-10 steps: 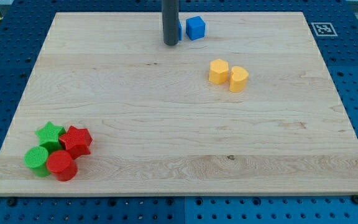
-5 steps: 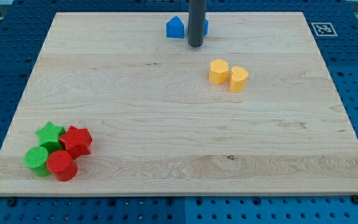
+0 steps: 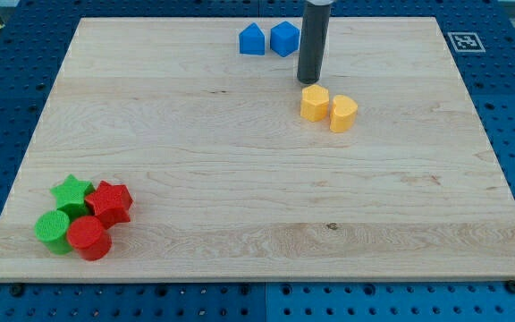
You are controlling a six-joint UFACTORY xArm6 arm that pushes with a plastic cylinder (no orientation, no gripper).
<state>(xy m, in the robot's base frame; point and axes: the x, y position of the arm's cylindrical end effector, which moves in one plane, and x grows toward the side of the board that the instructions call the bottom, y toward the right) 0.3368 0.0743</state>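
My tip (image 3: 308, 80) rests on the board just above the yellow hexagon-like block (image 3: 314, 103), a small gap apart. A yellow heart-shaped block (image 3: 343, 114) touches that block on its right. Up and to the left of the tip sit two blue blocks side by side: a house-shaped one (image 3: 252, 39) and a cube-like one (image 3: 284, 38), which lies close to the rod's left side. At the view's bottom left huddle a green star (image 3: 72, 192), a red star-like block (image 3: 110, 202), a green cylinder (image 3: 54, 231) and a red cylinder (image 3: 88, 238).
The wooden board (image 3: 240, 161) lies on a blue perforated table. A black-and-white marker tag (image 3: 462, 41) sits at the board's top right corner.
My tip has slid to the right and downward, from beside the blue blocks to just above the yellow pair. Both blue blocks now show fully; the cube-like one has shifted slightly to the right.
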